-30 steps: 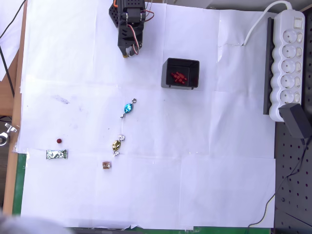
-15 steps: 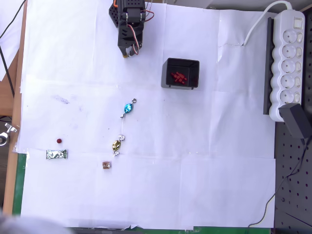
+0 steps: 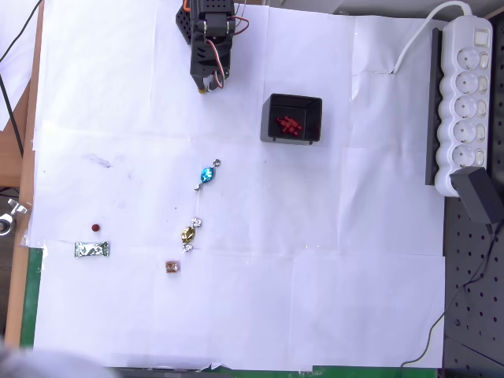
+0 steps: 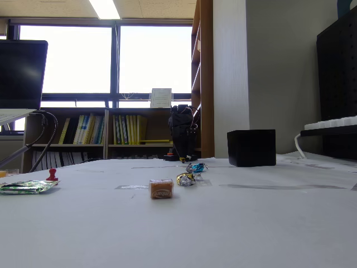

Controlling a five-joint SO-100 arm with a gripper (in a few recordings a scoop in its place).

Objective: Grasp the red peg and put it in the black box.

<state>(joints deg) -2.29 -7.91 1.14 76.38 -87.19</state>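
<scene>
Your arm sits folded at the top edge of the white paper in the overhead view, gripper point(image 3: 206, 85) pointing down at the sheet, nothing in it; can't tell if the fingers are spread or pressed together, too small and dark. In the fixed view the arm point(image 4: 182, 131) is a dark shape far back by the window.

Red peg point(image 3: 95, 227) lies on the paper at the left, well apart from your gripper, just above a silver-wrapped candy point(image 3: 92, 250). Fixed view shows the peg point(image 4: 52, 174) standing upright, touching nothing, the silver wrapper point(image 4: 22, 187) in front of it.

Black box point(image 3: 292, 119) sits right of the gripper and a bit lower in the overhead view, open side up, with several red pegs point(image 3: 288, 124) already inside.

Mid-sheet: blue candy point(image 3: 207, 175), gold candy point(image 3: 190, 234) below it, small brown square candy point(image 3: 171, 266) lower left of that. White power strip point(image 3: 465, 102) along the right edge
</scene>
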